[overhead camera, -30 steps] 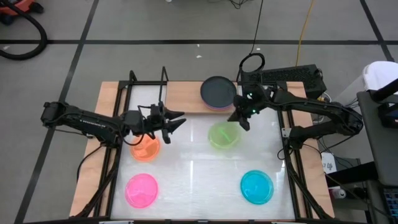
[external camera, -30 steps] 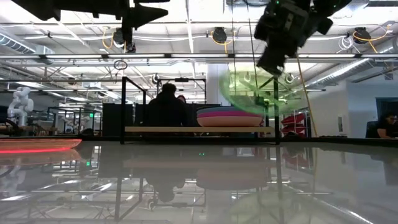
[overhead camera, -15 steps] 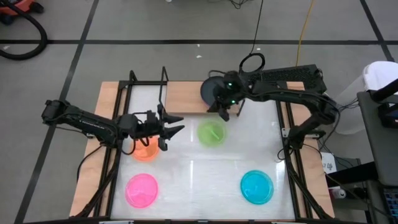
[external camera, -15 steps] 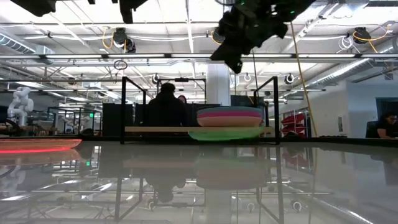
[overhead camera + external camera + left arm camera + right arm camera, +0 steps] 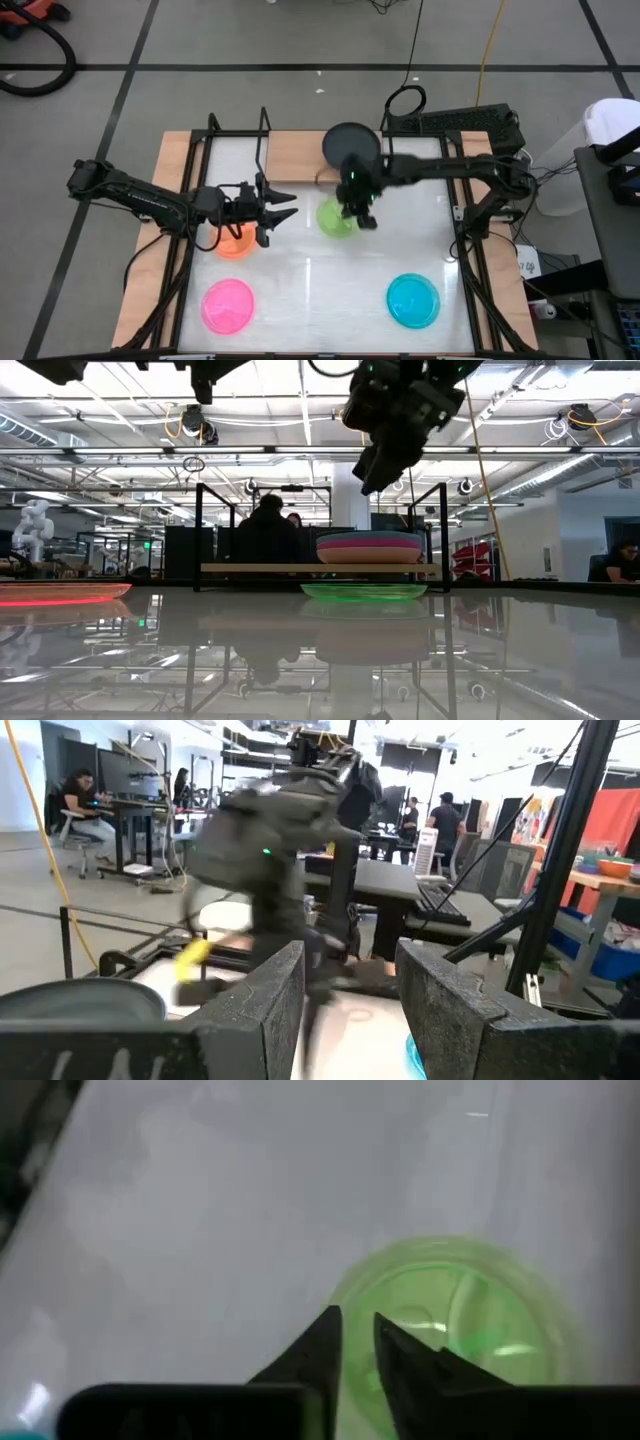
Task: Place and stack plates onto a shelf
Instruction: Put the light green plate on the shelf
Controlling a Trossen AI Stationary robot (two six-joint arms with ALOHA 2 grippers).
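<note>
The green plate [image 5: 334,219] [image 5: 363,591] lies flat on the white table, just in front of the shelf. My right gripper [image 5: 358,208] [image 5: 385,460] hangs well above its right part, touching nothing; in its wrist view the fingertips [image 5: 355,1342] are open by a narrow gap over the green plate [image 5: 470,1330]. A stack topped by the black plate [image 5: 351,146] rests on the wooden shelf [image 5: 295,157] [image 5: 260,568]. My left gripper [image 5: 277,206] [image 5: 348,990] is open, raised beside the orange plate [image 5: 234,242].
The hot pink plate [image 5: 228,305] and the cyan plate [image 5: 413,300] lie near the table's near edge. Black wire uprights [image 5: 197,535] stand at the shelf's ends. The shelf's left half is bare board. People sit in the room beyond the table.
The green plate, held tilted in the air by my right gripper a second ago, has left the gripper and now lies flat on the table, farther left. My right gripper swung toward the shelf and left, then came back toward the near edge over the plate.
</note>
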